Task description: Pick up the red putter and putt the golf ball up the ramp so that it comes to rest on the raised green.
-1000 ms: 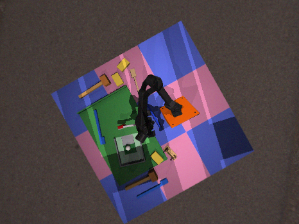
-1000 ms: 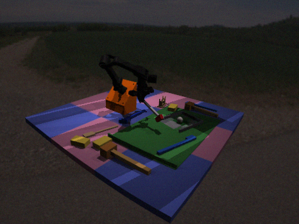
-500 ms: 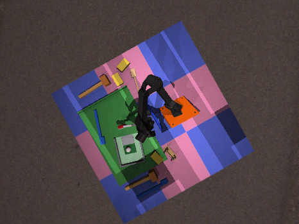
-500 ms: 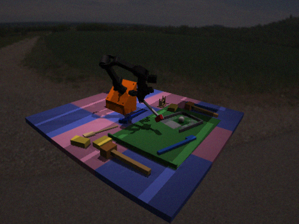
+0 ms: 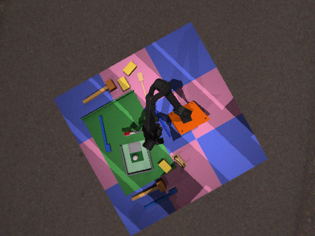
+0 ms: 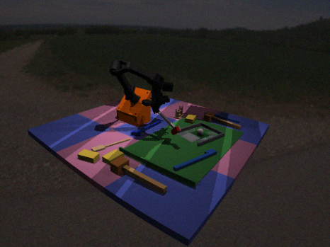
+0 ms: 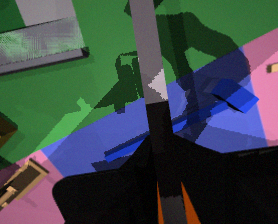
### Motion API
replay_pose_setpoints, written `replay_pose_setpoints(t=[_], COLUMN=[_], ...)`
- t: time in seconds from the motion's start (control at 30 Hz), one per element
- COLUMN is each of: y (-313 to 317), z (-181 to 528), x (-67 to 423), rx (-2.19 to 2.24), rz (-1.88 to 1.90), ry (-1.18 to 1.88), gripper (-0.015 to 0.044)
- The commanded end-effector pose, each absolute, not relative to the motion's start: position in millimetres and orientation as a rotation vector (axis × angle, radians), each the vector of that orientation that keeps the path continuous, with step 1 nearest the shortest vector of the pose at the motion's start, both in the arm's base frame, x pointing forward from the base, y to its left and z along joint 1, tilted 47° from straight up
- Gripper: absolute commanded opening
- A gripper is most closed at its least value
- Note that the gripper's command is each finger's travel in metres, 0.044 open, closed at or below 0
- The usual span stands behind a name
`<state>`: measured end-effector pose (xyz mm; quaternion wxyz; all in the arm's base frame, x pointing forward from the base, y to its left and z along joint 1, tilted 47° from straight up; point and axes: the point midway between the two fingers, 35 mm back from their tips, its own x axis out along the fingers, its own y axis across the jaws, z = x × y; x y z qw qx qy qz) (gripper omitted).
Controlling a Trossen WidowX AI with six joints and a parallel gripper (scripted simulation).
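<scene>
The red putter has a red head (image 5: 128, 133) (image 6: 175, 130) and a grey shaft (image 6: 165, 119) (image 7: 146, 55). My gripper (image 5: 147, 134) (image 6: 156, 108) (image 7: 158, 138) is shut on the shaft's upper end and holds the putter tilted, its head low over the green mat (image 5: 98, 122) (image 6: 159, 153) (image 7: 45, 105), just in front of the ramp (image 5: 134, 147). The white golf ball (image 5: 134, 157) (image 6: 200, 131) rests on the raised green (image 5: 143, 163) (image 6: 212, 132), inside its dark rim. In the wrist view only a corner of the raised green (image 7: 40, 45) shows, and the ball is out of sight.
A blue bar (image 5: 105, 134) (image 6: 195, 159) lies on the mat. Wooden mallets (image 5: 99, 91) (image 6: 141, 175) (image 5: 149, 190), yellow blocks (image 5: 129, 67) (image 5: 124, 83) (image 5: 164, 166) and another blue bar (image 5: 160, 197) lie around it. The arm's orange base (image 5: 199, 120) (image 6: 136, 113) stands to the right.
</scene>
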<state>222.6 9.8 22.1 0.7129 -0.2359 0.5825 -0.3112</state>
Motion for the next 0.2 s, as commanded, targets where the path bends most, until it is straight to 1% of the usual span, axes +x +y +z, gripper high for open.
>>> replay_pose_setpoints(t=[0.0, 0.17], y=[10.3, 10.3], z=[21.7, 21.7], x=[223.0, 223.0], rx=[-0.526, -0.526], rz=[-0.686, -0.686], ry=[1.29, 1.29], gripper=[0.0, 0.0])
